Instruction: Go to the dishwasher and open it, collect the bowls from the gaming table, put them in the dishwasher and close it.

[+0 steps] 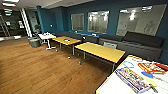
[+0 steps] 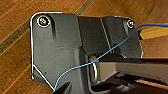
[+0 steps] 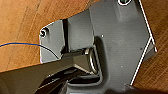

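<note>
Your head view looks over a wood floor [image 1: 37, 65] with two yellow tables [image 1: 101, 51] at one o'clock, a dark sofa [image 1: 140, 42] along the blue wall behind them, and a white table [image 1: 46, 37] at eleven o'clock. A patterned tabletop [image 1: 140, 77] sits at four o'clock. Both wrist views add floor boards and a blue cable [image 2: 100, 56]. I cannot tell either gripper's state. I cannot make out the dishwasher.

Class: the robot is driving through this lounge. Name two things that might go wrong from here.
1. The white table with printed sheets sits close at the robot's right; turning could clip its edge.
2. The yellow tables stand on thin legs jutting toward the wooden floor; the base might catch one if it cuts close.
</note>
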You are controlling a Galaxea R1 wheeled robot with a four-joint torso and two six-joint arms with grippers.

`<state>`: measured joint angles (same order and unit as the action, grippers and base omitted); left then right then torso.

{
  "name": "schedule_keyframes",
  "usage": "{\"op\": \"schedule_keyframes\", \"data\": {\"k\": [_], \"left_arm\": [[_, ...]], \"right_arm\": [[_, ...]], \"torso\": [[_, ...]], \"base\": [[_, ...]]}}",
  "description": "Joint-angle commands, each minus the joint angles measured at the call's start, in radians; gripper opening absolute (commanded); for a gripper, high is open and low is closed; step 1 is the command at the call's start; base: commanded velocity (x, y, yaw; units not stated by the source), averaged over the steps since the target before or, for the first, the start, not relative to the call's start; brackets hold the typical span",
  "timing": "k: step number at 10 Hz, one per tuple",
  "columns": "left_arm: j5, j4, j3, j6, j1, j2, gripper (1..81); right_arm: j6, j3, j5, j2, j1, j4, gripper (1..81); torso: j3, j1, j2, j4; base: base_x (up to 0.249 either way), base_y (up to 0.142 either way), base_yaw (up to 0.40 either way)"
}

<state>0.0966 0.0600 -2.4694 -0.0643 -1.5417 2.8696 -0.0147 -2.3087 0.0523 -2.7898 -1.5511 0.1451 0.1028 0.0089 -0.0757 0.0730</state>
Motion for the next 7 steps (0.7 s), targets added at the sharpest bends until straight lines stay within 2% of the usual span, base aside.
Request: {"op": "schedule_keyframes", "data": {"k": [1, 3, 7], "left_arm": [[-0.054, 0.0, 0.007, 0.003, 0.041, -0.008, 81.1], [-0.054, 0.0, 0.007, 0.0, 0.041, -0.008, 81.1], [-0.055, -0.002, 0.007, -0.002, 0.041, -0.008, 81.1]], "right_arm": [[-0.002, 0.009, -0.06, 0.014, 0.042, -0.01, 81.1], [-0.002, 0.009, -0.06, 0.014, 0.041, -0.01, 81.1], [-0.002, 0.009, -0.06, 0.013, 0.041, -0.01, 81.1]], "torso": [[0.0, 0.0, 0.0, 0.0], [0.0, 0.001, 0.001, 0.0], [0.0, 0.0, 0.002, 0.0]], "base": [[0.134, 0.0, 0.0], [0.087, -0.062, 0.0], [0.0, 0.0, 0.0]]}}
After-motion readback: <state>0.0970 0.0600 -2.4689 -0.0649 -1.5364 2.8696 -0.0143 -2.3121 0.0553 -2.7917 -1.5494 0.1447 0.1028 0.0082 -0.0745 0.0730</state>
